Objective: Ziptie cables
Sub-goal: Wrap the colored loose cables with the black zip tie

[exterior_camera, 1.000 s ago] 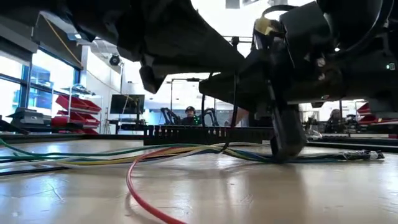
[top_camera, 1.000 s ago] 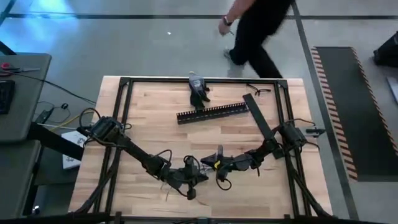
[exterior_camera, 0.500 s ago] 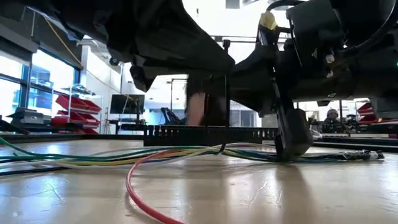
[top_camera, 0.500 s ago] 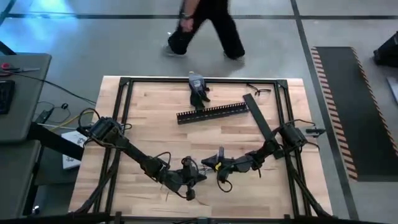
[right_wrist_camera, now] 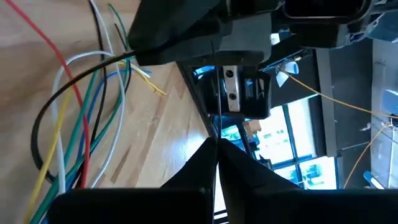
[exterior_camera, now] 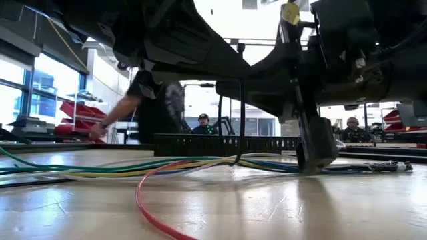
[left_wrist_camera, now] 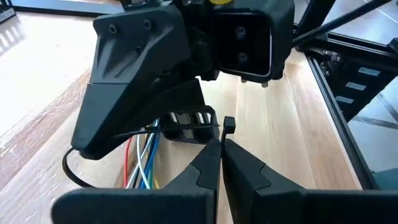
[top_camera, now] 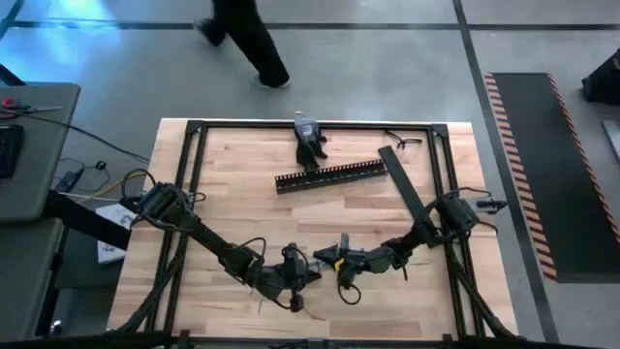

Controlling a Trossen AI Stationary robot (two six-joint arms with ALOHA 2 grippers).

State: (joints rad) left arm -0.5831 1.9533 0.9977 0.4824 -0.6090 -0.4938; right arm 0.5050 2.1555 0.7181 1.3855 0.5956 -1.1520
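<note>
Two tools meet nr front edge, left tool point(top_camera: 294, 281) pinched shut, right tool point(top_camera: 334, 259) shut, cables point(exterior_camera: 100, 170) under both.

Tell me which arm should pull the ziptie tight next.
Right, probably: the right pincer is shut on the thin tie strip, while the left pincer pinches near its head beside the cables.

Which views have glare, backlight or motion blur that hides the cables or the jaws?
Low view: bright windows behind silhouette both arms; the walking person is motion-blurred; the cables stay readable, with sheen on the table. High view: even light, cables too thin to make out. Left wrist view: window glare at one edge, left gripper clear. Right wrist view: right gripper dark against bright windows.
</note>
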